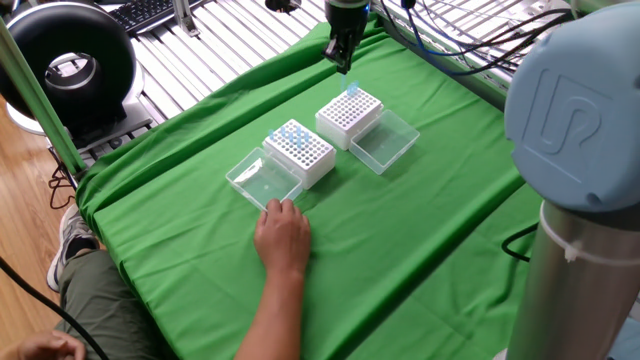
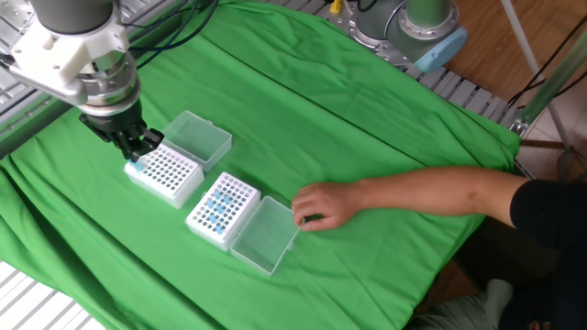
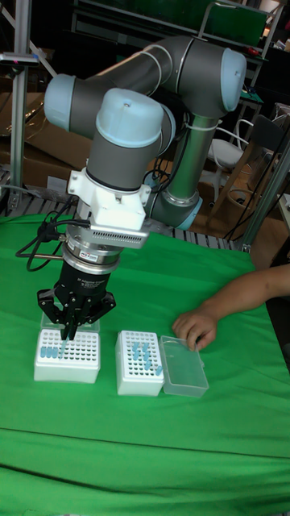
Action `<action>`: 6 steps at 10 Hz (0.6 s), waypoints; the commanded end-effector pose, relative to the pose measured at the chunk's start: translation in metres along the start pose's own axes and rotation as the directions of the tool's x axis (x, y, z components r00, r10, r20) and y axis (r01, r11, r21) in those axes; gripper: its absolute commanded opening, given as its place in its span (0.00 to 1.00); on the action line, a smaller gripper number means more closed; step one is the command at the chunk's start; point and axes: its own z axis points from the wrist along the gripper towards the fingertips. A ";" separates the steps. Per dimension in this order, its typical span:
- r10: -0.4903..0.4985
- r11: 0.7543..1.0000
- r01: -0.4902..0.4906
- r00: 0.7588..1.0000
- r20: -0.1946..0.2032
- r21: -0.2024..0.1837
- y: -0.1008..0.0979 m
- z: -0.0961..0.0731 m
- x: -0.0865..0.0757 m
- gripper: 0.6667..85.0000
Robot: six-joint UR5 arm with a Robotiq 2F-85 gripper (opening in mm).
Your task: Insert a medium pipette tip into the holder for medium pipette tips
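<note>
My gripper hangs just over the left end of the medium tip holder, a white perforated rack. Its fingers are drawn together on a thin medium pipette tip with a blue end, which points down at the holder's corner holes. The other fixed view shows the gripper at the holder's far left corner. In one fixed view the gripper stands above the holder's back edge. A second white rack beside it carries several blue tips.
Clear plastic lids lie open beside each rack. A person's hand rests on the green cloth next to the nearer lid, the forearm reaching in from the right. The arm's grey base stands at the table edge.
</note>
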 end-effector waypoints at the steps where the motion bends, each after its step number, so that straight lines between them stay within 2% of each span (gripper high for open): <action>1: 0.008 1.000 -0.008 1.000 0.008 -0.014 0.003 0.003 0.003 0.00; 6: 0.008 1.000 -0.008 1.000 0.010 -0.018 0.004 0.006 0.008 0.00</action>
